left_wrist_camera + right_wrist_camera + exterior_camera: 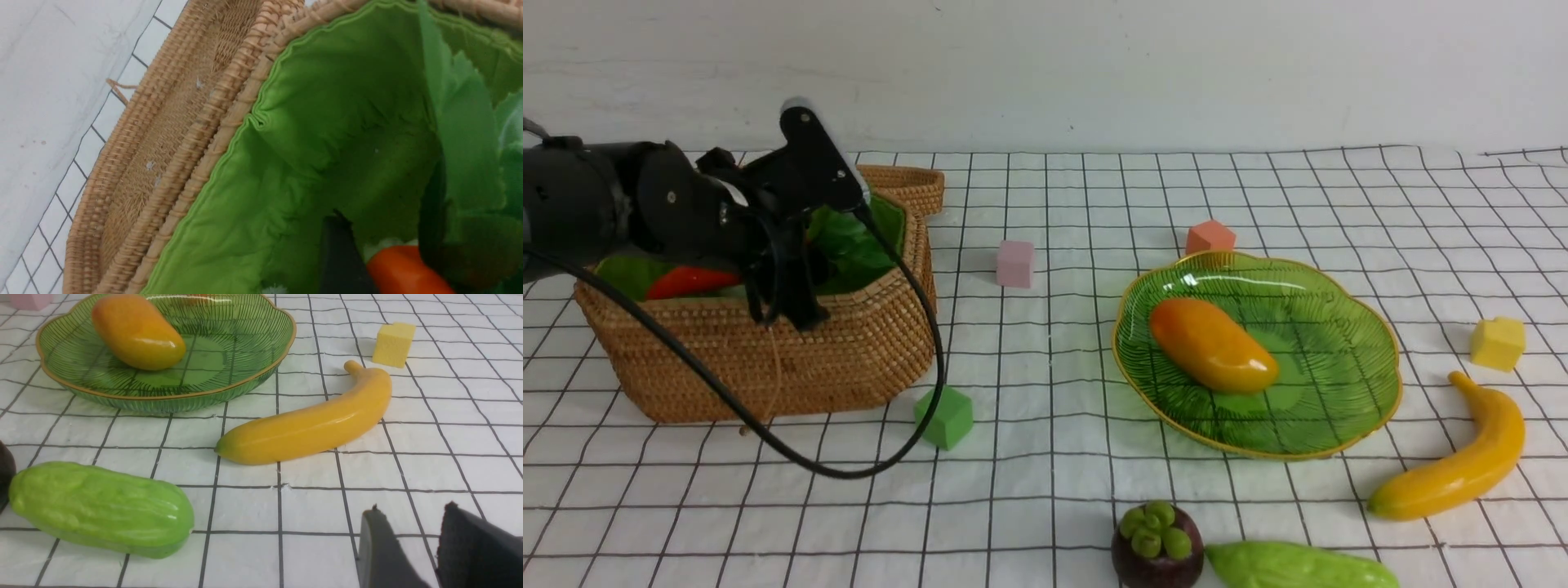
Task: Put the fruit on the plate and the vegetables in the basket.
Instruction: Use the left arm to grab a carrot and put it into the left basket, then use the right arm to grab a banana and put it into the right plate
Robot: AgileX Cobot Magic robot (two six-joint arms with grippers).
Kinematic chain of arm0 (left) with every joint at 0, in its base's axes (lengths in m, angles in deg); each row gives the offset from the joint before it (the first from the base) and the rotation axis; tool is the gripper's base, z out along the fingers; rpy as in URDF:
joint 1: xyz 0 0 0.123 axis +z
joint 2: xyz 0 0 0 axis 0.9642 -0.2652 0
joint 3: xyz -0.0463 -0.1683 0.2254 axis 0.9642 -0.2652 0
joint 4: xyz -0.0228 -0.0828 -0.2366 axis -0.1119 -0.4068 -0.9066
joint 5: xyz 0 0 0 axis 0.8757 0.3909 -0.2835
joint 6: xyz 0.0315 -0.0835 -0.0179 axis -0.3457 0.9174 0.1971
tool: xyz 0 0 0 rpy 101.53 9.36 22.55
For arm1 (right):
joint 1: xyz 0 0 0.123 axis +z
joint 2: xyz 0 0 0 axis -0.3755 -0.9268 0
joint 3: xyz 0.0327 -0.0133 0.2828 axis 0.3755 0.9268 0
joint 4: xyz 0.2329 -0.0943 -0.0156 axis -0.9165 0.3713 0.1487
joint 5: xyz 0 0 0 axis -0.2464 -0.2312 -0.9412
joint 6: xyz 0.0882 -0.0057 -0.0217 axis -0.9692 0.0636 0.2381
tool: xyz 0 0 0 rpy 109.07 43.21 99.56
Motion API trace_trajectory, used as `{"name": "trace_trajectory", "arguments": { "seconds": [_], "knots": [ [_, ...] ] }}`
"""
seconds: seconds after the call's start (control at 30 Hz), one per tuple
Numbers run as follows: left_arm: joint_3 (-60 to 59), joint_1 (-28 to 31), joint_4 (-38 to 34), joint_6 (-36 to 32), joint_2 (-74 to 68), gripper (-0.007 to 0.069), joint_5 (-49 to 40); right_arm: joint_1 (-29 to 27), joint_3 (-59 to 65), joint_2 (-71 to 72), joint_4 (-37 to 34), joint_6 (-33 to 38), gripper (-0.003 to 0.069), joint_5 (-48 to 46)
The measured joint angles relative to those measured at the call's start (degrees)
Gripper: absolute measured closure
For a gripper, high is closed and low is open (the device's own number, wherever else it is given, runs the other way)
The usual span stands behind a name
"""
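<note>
My left gripper [784,314] reaches down into the wicker basket [833,359] and is shut on the red-orange carrot [690,282], which shows between the fingers in the left wrist view [404,271]. The radish's green leaves [470,143] lie beside it on the green lining. The mango [1213,343] lies on the green plate [1339,408]. The banana [1462,457], the mangosteen [1158,545] and the gourd [1298,565] lie on the cloth. My right gripper [412,506] is open and empty, low over the cloth near the banana [310,424] and the gourd [102,508].
The basket's lid [163,122] hangs open behind it. Green [943,416], pink [1015,263], orange [1210,238] and yellow [1498,343] cubes stand on the grid cloth. The left arm's black cable [849,469] loops in front of the basket.
</note>
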Motion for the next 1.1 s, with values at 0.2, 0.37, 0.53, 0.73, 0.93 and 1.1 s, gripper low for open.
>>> {"name": "trace_trajectory", "arguments": {
  "seconds": [0.2, 0.37, 0.53, 0.73, 0.93, 1.1],
  "knots": [
    [0.0, 0.1, 0.4, 5.6, 4.7, 0.0018, -6.0, 0.0, 0.0, 0.0, 0.0, 0.0, 0.0416, 0.0],
    [-0.1, 0.1, 0.4, 12.6, 14.2, -0.0036, -11.5, 0.0, 0.0, 0.0, 0.0, 0.0, 0.0416, 0.0],
    [0.0, 0.1, -1.1, 33.1, 31.1, 0.0075, -30.2, 0.0, 0.0, 0.0, 0.0, 0.0, 0.0416, 0.0],
    [-0.5, 0.1, -1.2, 54.1, 44.6, 0.0341, -53.0, 0.0, 0.0, 0.0, 0.0, 0.0, 0.0414, 0.0],
    [-10.2, 0.1, -4.7, 61.7, 57.5, 0.0627, -54.8, 0.0, 0.0, 0.0, 0.0, 0.0, 0.0414, 0.0],
    [-23.6, 0.1, -6.5, 62.8, 69.6, 0.0638, -43.5, 0.0, 0.0, 0.0, 0.0, 0.0, 0.0414, 0.0]
  ]
}}
